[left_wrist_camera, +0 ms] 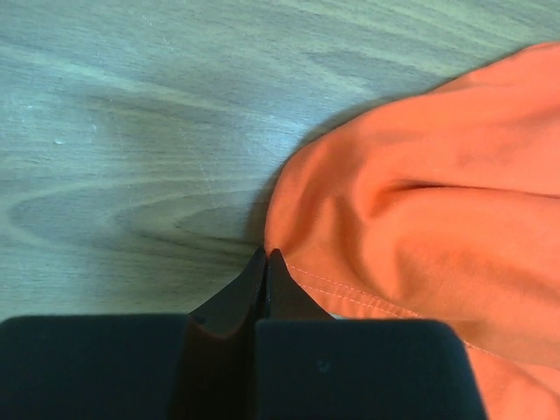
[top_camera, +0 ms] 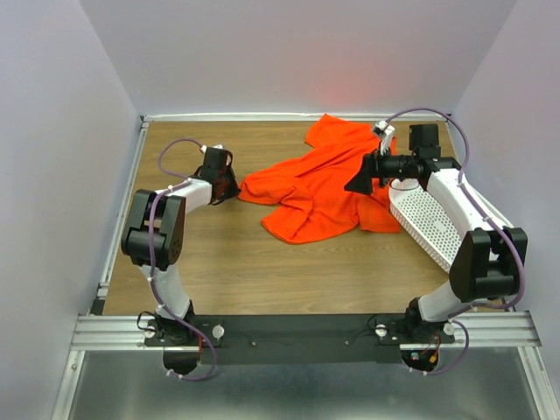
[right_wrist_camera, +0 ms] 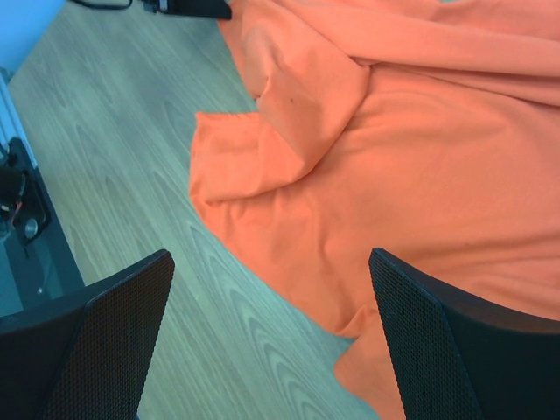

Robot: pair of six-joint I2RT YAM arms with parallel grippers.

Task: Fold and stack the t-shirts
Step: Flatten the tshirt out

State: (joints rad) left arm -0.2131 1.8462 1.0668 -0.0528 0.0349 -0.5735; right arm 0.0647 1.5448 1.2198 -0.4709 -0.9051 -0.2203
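A bright orange t-shirt (top_camera: 319, 188) lies crumpled and spread across the back middle of the wooden table. I cannot tell if the heap is more than one shirt. My left gripper (top_camera: 229, 185) is down at the cloth's left corner. In the left wrist view its jaws (left_wrist_camera: 265, 255) are pressed shut with the stitched hem of the t-shirt (left_wrist_camera: 420, 201) pinched at their tips. My right gripper (top_camera: 357, 182) hovers over the shirt's right part. In the right wrist view it is wide open (right_wrist_camera: 269, 258) and empty above the shirt (right_wrist_camera: 402, 157).
A white perforated basket (top_camera: 429, 223) sits upright at the right, under my right arm. Grey walls enclose the table on three sides. A metal rail (top_camera: 118, 219) runs along the left edge.
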